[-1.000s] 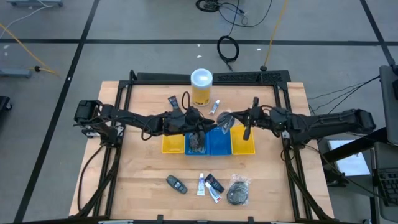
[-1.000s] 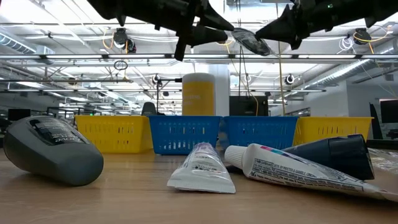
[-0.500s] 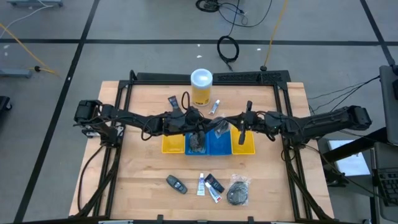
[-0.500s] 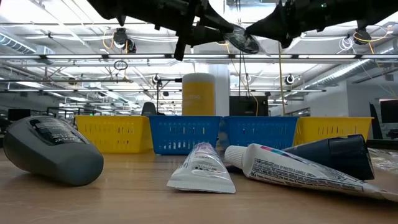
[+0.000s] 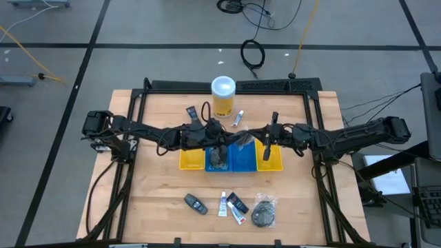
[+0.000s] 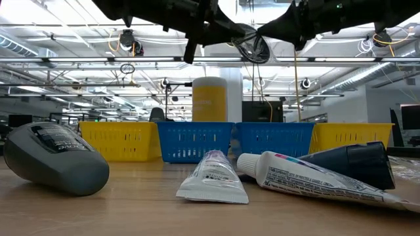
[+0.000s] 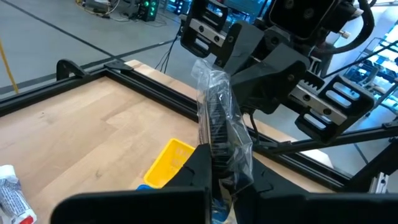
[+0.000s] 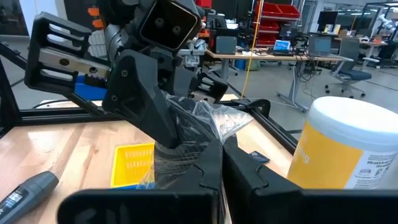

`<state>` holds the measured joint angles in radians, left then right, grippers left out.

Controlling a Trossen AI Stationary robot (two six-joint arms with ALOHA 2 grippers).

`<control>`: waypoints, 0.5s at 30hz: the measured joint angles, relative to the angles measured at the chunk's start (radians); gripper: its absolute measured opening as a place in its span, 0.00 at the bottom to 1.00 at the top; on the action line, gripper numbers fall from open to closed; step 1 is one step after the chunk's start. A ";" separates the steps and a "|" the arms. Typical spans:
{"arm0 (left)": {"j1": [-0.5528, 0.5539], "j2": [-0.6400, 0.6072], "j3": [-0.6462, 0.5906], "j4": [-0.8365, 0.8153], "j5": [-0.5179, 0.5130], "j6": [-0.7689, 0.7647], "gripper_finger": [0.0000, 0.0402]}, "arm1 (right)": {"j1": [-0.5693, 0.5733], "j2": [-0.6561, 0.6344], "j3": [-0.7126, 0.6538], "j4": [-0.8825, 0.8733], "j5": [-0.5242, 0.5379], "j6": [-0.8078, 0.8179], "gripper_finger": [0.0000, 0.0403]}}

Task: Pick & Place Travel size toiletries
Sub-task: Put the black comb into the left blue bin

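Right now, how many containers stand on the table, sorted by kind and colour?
Yellow trays: 2
Blue trays: 2
Yellow canister with white lid: 1
Total: 5

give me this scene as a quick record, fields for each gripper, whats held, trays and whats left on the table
left gripper: shut on the wrapped disc, above the trays
right gripper: shut on the same wrapped disc, facing the left one
wrapped disc: black, in clear wrap, held in the air between both grippers
trays: yellow and blue, in a row at the table's middle
canister: yellow with white lid, upright behind the trays
front toiletries: tubes, a dark oval piece and another wrapped disc, lying on the table
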<state>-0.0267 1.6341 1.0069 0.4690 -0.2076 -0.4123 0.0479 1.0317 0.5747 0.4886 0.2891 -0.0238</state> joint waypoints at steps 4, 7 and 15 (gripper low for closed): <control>0.000 -0.001 0.000 -0.019 0.000 0.003 0.03 | 0.000 0.000 0.000 0.007 0.002 -0.024 0.01; -0.004 -0.001 0.000 -0.051 0.000 -0.004 0.03 | 0.000 0.000 0.000 0.009 0.003 -0.050 0.06; -0.019 -0.001 -0.001 -0.137 0.003 -0.023 0.03 | 0.000 0.000 0.000 -0.029 0.014 -0.074 0.27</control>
<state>-0.0459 1.6333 1.0061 0.3317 -0.2042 -0.4350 0.0479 1.0313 0.5747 0.4594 0.3028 -0.0976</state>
